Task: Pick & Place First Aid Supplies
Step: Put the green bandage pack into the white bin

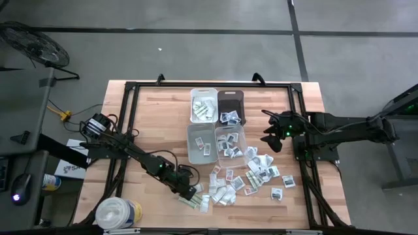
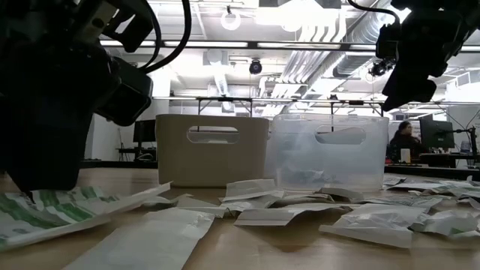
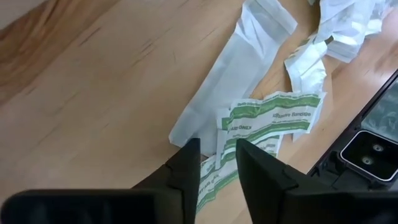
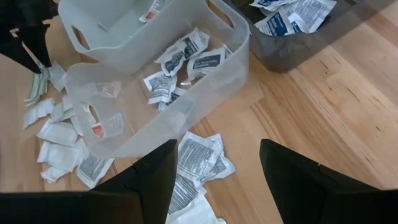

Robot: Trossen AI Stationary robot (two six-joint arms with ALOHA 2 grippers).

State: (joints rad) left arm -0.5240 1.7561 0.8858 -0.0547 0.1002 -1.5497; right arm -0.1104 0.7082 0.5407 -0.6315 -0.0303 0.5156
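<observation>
1. Down at the front edge of the table [image 1: 150, 124], near the big white tub [image 1: 117, 213], the left gripper [image 1: 191, 194] sits low over a green-striped packet [image 3: 273, 118].
2. Only the left wrist view shows the gripper detail: the two dark fingers [image 3: 186, 171] stand a narrow gap apart, with the striped packet's edge in that gap. Whether they actually pinch it, can't tell.
3. That same view shows a long plain white packet [image 3: 239, 74] lying just beside the striped one, partly under it.
4. From the high view you get the layout: four bins clustered mid-table, and the packets [image 1: 251, 176] scattered between those bins and the front edge.
5. Right gripper [image 1: 273, 138] hovers just beside the clear bin [image 1: 230, 140], on its right, fingers about half open with nothing in them.
6. The right wrist view is the one that looks inside that clear bin [image 4: 186, 81]: several printed packets [image 4: 186, 56] lie on its floor, more spill on the wood in front.
7. Low view has both arms, bin walls and flat packets, plus a person [image 2: 403, 142] far behind.
</observation>
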